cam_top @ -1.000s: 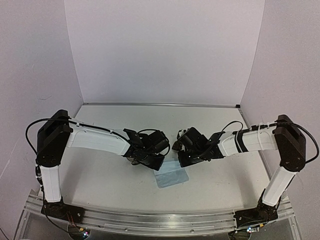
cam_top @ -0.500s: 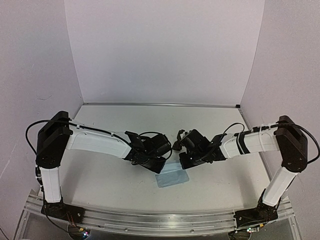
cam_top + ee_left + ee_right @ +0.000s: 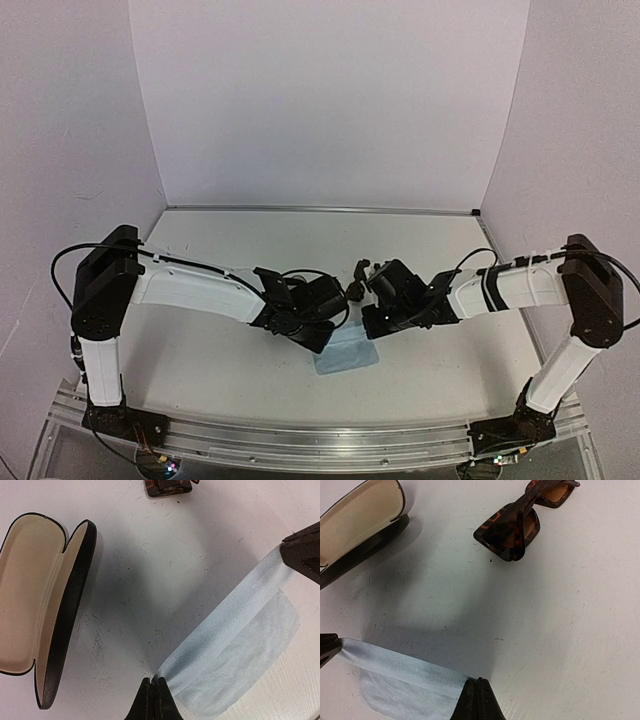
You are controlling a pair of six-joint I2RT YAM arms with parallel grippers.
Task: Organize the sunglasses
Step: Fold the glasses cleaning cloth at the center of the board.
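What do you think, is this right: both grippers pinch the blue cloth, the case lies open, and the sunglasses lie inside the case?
Not quite. The sunglasses lie on the table outside the case, apart from it, as the right wrist view shows. The rest holds: the case is open, and the left gripper and right gripper each pinch the blue cloth.

An open black case, tan inside, lies near a partly lifted light blue cloth.
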